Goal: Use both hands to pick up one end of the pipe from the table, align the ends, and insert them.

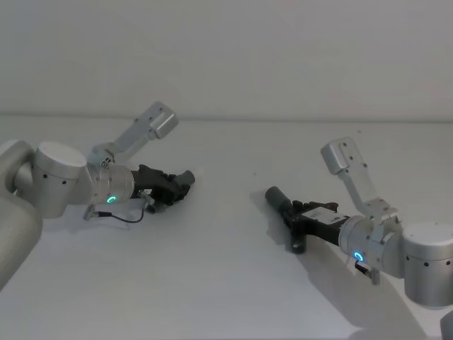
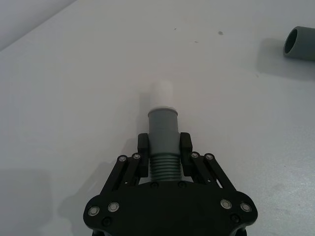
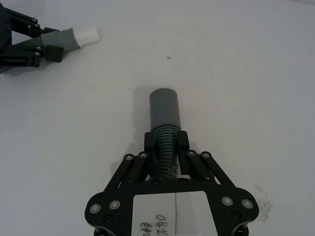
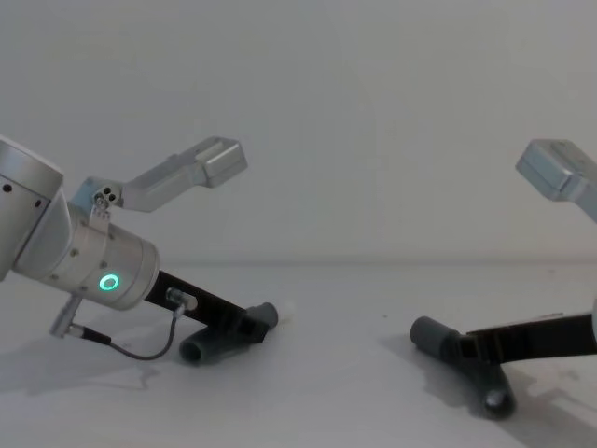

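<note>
**Left gripper** (image 2: pixel 164 145): mine, low over the left half of the table (image 1: pixel 226 290). Jaws narrow, clamped where the smooth grey cuff of the slim piece (image 2: pixel 162 129) meets the ribs.

**Right gripper** (image 3: pixel 166 142): mine, low over the right half, somewhat nearer the near edge than the left one. Jaws narrow, clamped on the ribs of the thick piece (image 3: pixel 165 140).

**Slim piece**: juts straight out past my left fingertips. Its narrow end (image 2: pixel 161 93), white at the tip, points toward the table's middle. The bent leg hangs below the grip. I cannot tell whether it is clear of the table.

**Thick piece**: juts out past my right fingertips. Its wide end (image 3: pixel 165 108) is an open grey cuff aimed toward the middle. The bent leg drops toward the near edge and looks to be touching or just above the table.

**Relation that counts**: the two ends face each other across the middle, well apart, with bare table between.
- From my left wrist, the wide end's mouth sits off to one side of the slim piece's long axis, so the axes are not in line.
- Neither arm is plainly nearer to the middle.

**Judgement**: both grasps are made. What remains is to lift, turn the two axes onto one line, then close the gap. A skewed approach would jam the narrow end on the cuff's rim.
</note>
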